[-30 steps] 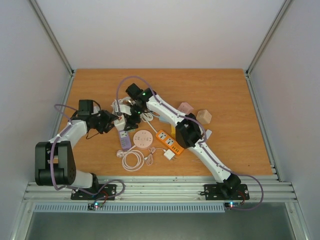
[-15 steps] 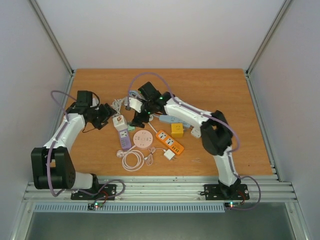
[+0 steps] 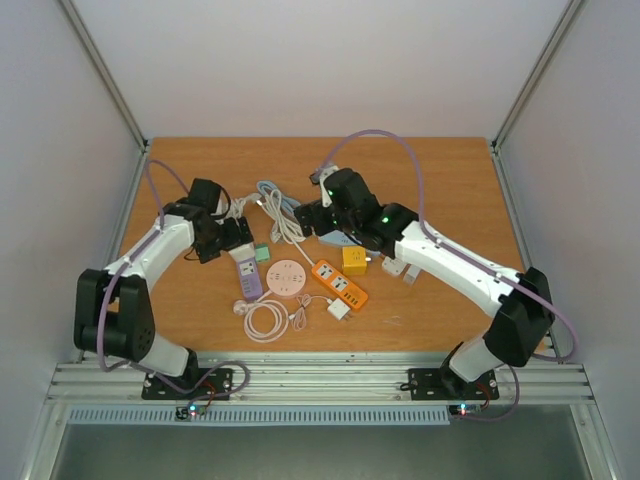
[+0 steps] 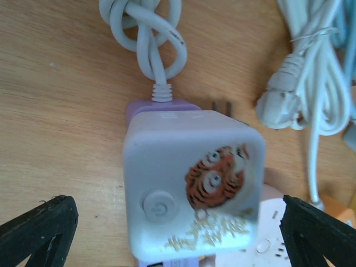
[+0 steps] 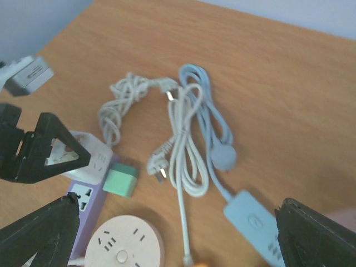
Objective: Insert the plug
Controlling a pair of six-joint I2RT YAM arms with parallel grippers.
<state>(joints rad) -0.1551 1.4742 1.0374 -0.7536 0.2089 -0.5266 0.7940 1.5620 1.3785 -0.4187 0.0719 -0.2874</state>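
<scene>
Left jaws apart flanking white cube adapter (image 4: 192, 192), right jaws apart above white cable (image 5: 183, 144), open table (image 3: 450, 165) toward far edge.

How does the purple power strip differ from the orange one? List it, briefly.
Colour: the purple power strip is pale lilac, the orange power strip bright orange. Pose: the purple one points away from the arms, the orange one lies diagonally. State: a white cube adapter sits on the purple strip's far end; the orange strip's sockets look bare. Both lie flat on the wooden table.
</scene>
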